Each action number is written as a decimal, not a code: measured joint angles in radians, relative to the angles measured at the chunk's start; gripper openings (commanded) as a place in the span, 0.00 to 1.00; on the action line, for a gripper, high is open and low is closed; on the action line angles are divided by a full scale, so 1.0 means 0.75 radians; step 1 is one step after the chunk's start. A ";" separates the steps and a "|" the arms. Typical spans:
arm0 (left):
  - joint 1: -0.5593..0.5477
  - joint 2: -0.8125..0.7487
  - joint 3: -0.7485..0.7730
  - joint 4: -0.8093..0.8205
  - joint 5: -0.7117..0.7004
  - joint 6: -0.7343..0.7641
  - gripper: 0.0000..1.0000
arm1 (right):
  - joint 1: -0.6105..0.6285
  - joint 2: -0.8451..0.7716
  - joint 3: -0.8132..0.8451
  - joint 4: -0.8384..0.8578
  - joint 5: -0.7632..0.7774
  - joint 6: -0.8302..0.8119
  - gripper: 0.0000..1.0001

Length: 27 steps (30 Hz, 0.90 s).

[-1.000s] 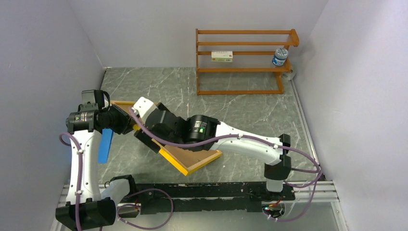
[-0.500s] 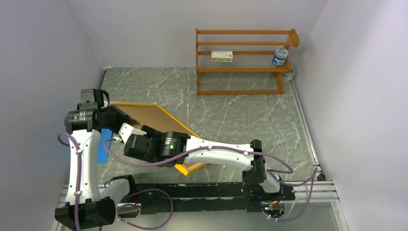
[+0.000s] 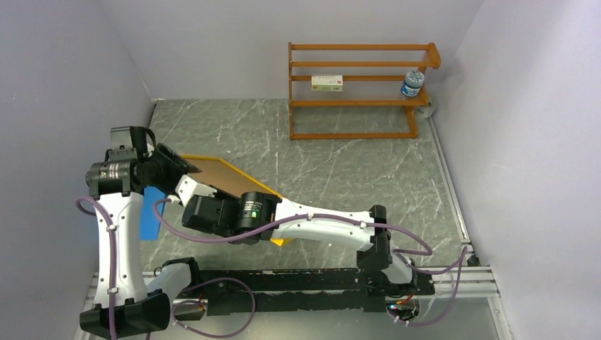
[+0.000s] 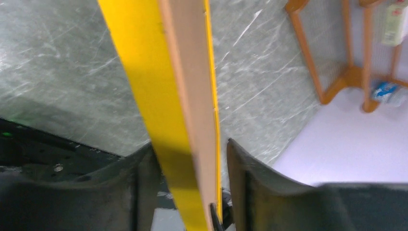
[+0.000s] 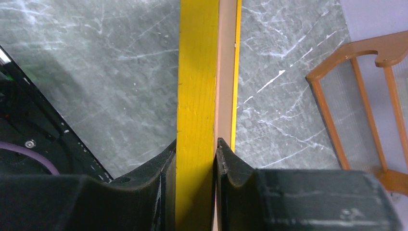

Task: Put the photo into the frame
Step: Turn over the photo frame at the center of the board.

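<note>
The frame (image 3: 220, 177) hangs tilted over the left of the table, its brown back facing up and its yellow edge toward me. My right gripper (image 3: 190, 190) is shut on the frame's near left edge. In the right wrist view both fingers (image 5: 163, 173) press the yellow bar (image 5: 197, 72). My left gripper (image 3: 172, 166) is at the frame's far left corner. In the left wrist view the frame's edge (image 4: 159, 72) runs between the parted jaws of that gripper (image 4: 189, 144), with a gap at the right finger (image 4: 240, 168). The photo is hidden.
An orange-brown shelf rack (image 3: 358, 92) stands at the back, holding a small box (image 3: 327, 83) and a bottle (image 3: 412, 83). A blue sheet (image 3: 150, 216) lies by the left arm. The left wall is close to that arm.
My right arm came down a little at the frame and closed on its near left edge. My left gripper let go and opened. The frame's left end sits a little nearer the front.
</note>
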 measured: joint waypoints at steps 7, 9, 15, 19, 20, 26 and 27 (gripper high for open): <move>0.000 0.034 0.240 0.007 -0.090 0.097 0.90 | -0.079 -0.100 -0.070 0.007 -0.168 -0.082 0.04; 0.000 0.070 0.310 0.009 -0.116 0.124 0.91 | -0.137 -0.152 -0.086 0.008 -0.255 -0.105 0.04; 0.000 0.175 0.460 0.007 -0.178 0.182 0.93 | -0.324 -0.299 -0.116 -0.010 -0.519 -0.144 0.00; 0.000 0.193 0.521 0.010 -0.218 0.208 0.93 | -0.399 -0.372 -0.138 -0.016 -0.681 -0.150 0.00; 0.000 0.188 0.523 0.014 -0.226 0.213 0.93 | -0.413 -0.388 -0.148 -0.018 -0.720 -0.154 0.00; 0.000 0.136 0.427 0.083 -0.271 0.240 0.93 | -0.567 -0.504 -0.321 0.032 -0.992 -0.158 0.00; 0.000 0.128 0.388 0.094 -0.279 0.243 0.93 | -0.607 -0.520 -0.361 0.049 -1.043 -0.154 0.00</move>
